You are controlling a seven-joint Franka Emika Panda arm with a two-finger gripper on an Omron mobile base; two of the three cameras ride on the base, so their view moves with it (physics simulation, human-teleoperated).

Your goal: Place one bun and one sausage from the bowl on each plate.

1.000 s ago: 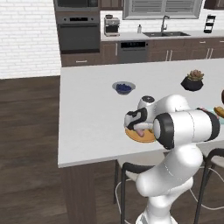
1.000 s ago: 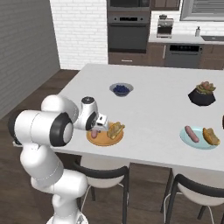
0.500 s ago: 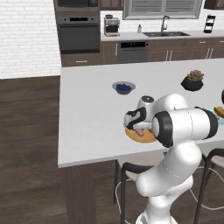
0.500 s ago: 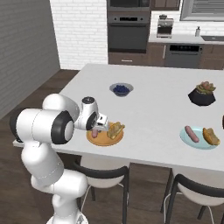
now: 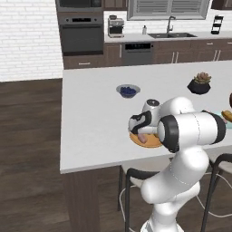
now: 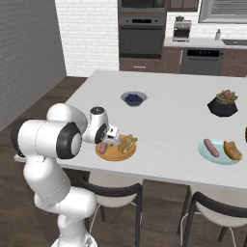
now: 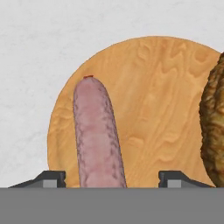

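My gripper [image 7: 111, 179] hovers low over the orange-tan wooden plate [image 7: 166, 87], near the counter's front edge. Its jaws stand open, wider than the sausage [image 7: 96, 131] that lies flat on the plate between the fingertips. A bun [image 7: 214, 127] rests on the same plate beside it. From the right base view, gripper [image 6: 107, 144], sausage [image 6: 102, 147], bun [image 6: 127, 143] and plate [image 6: 113, 155] sit together. Further right, the light-blue plate [image 6: 218, 157] carries a sausage [image 6: 211, 147] and a bun [image 6: 232, 150]. A brown sliver of the bowl [image 5: 230, 100] shows at the left base view's right edge.
A small grey bowl of blueberries [image 6: 133, 98] stands mid-counter and a black plant pot [image 6: 223, 103] further right. Dark stools [image 6: 116, 190] sit under the counter's front edge. My own arm [image 5: 190, 131] covers part of the orange plate [image 5: 152, 141] in the left base view.
The jaws have opened and the sausage now lies released on the orange-tan plate. The arm has barely moved.
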